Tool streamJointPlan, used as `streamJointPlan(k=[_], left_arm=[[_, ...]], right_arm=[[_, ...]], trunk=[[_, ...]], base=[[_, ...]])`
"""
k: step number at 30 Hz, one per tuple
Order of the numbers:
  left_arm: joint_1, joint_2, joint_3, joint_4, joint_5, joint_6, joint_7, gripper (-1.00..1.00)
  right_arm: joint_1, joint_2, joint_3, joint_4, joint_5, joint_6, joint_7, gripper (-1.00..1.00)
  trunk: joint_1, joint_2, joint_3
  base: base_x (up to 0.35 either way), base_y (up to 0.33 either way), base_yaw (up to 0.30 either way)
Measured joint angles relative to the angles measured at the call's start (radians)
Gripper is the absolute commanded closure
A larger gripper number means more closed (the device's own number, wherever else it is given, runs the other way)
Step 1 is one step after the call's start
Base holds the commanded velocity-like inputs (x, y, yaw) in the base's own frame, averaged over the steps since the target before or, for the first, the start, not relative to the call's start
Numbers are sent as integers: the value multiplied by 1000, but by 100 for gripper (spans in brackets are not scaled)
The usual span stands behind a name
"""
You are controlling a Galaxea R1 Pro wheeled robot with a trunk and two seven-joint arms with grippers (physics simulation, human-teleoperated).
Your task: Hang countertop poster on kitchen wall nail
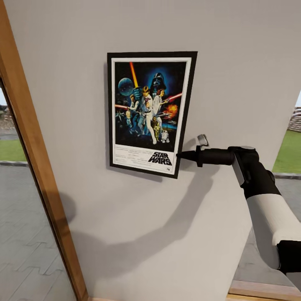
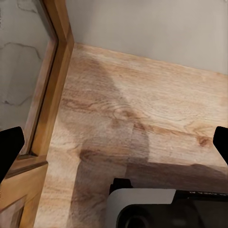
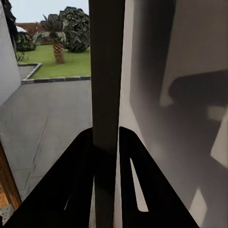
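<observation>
Pale grey wall (image 1: 234,62) faces you in the head view, and the poster (image 1: 150,113) is held just in front of it, upright but with its lower edge slightly narrower and skewed towards the right. You can read the black "STAR WARS" lettering near its bottom border, under the dark blue scene with the figures. Your right gripper (image 1: 180,155) reaches in from the right, and its dark fingers pinch the poster's right edge near the lower corner. In the right wrist view you look along that same gripper (image 3: 105,142): both black fingers (image 3: 76,180) are pressed onto the thin edge of the frame (image 3: 107,71), which runs straight up between them, so the claw is closed on the poster. The right arm (image 1: 267,209), white with black joints, throws a long shadow across the wall below the poster. A wooden door frame (image 1: 37,167) slants down the left side of the head view, with grey paving (image 1: 25,234) and green lawn (image 1: 10,150) beyond it. More lawn, a palm tree (image 3: 58,42) and bushes show in the right wrist view

Your left gripper (image 2: 114,142) hangs over a wooden floor (image 2: 142,109) by the same door frame (image 2: 52,85); its black fingertips (image 2: 9,147) stand far apart at the picture's two sides, spread wide with nothing between them
</observation>
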Motion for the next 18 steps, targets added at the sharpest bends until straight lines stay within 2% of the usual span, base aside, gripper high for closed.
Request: streamJointPlan(k=[7, 18], left_arm=[[0, 1, 0, 4, 0, -16, 1, -100], [0, 1, 0, 6, 0, -18, 2, -100]], right_arm=[[0, 0, 0, 0, -38, 0, 0, 100], [0, 0, 0, 1, -43, -1, 0, 100]], trunk=[[0, 0, 0], [0, 0, 0]], base=[[0, 0, 0], [5, 0, 0]])
